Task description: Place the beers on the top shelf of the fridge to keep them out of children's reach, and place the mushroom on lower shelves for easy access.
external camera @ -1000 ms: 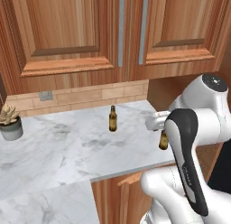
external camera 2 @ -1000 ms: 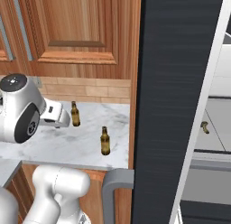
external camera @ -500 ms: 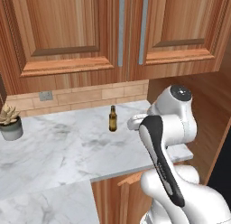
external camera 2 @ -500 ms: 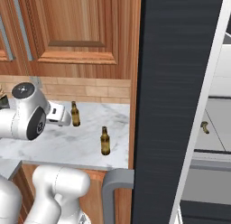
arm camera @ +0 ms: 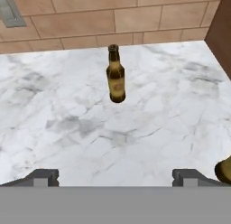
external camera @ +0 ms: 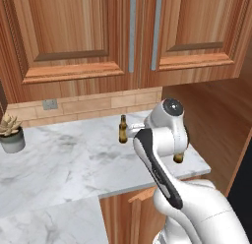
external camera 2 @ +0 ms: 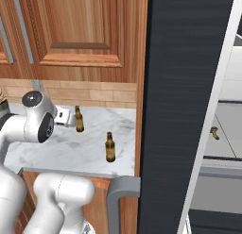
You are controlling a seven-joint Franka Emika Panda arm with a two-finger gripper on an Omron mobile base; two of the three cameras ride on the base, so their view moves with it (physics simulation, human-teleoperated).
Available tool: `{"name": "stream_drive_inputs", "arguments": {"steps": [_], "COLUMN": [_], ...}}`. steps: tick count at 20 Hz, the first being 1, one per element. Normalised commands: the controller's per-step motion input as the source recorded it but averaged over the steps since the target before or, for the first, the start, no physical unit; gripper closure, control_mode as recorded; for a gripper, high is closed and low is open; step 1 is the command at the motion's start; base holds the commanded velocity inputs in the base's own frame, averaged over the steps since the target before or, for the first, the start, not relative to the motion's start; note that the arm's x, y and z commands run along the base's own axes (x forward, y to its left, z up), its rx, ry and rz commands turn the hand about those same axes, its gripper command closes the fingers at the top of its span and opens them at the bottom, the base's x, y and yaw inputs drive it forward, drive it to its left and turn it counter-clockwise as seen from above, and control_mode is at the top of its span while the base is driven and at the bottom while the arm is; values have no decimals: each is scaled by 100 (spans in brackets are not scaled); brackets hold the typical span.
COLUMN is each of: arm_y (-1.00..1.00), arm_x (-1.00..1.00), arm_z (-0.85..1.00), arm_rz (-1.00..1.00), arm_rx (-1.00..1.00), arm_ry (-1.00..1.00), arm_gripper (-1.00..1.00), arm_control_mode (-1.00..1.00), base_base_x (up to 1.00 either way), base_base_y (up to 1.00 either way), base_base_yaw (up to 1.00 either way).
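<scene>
A white marble counter (external camera: 64, 159) runs under wooden wall cabinets (external camera: 74, 36), with a tan tile backsplash (external camera: 93, 104) behind it. In the left base view, the far beer bottle (external camera: 123, 129) stands upright near the backsplash, and the white arm (external camera: 162, 139) rises just beside it on the right. The second beer bottle (external camera: 178, 157) is half hidden behind the arm, close to the right edge of the counter. Left of the far bottle the counter is wide and bare up to a small potted plant (external camera: 12, 134) at the left end. In the right base view, the dark fridge (external camera 2: 189, 87) stands at the right of the counter, its grey handle (external camera 2: 122, 200) low in front. The far bottle (external camera 2: 79, 119) is near the backsplash and the near bottle (external camera 2: 110, 147) is closer to the front edge, the two well apart. Inside the fridge a tiny mushroom (external camera 2: 214, 132) lies on a grey shelf (external camera 2: 227, 129). In the hand view, the gripper (arm camera: 115, 177) is spread wide and holds nothing; its fingertips (arm camera: 43, 177) stay above bare marble. The far bottle (arm camera: 115, 75) stands ahead of it, and the near bottle (arm camera: 224, 170) shows at the right edge.
</scene>
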Motion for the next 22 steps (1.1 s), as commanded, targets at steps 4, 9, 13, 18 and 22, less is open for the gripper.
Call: {"name": "stream_drive_inputs", "arguments": {"steps": [4, 9, 13, 18, 22], "arm_y": [0, 0, 0, 2, 9], "arm_x": [62, 50, 40, 35, 24], "arm_z": [-4, -2, -2, -6, -19], "arm_rz": [-5, -5, -4, -1, 0], "arm_rx": [0, 0, 0, 0, 0], "arm_ry": [0, 0, 0, 0, 0], "arm_gripper": [-100, -100, -100, -100, -100], "arm_control_mode": [-100, -100, -100, -100, -100], "base_base_x": [0, 0, 0, 0, 0], "base_base_y": [0, 0, 0, 0, 0], "base_base_yaw": [0, 0, 0, 0, 0]}}
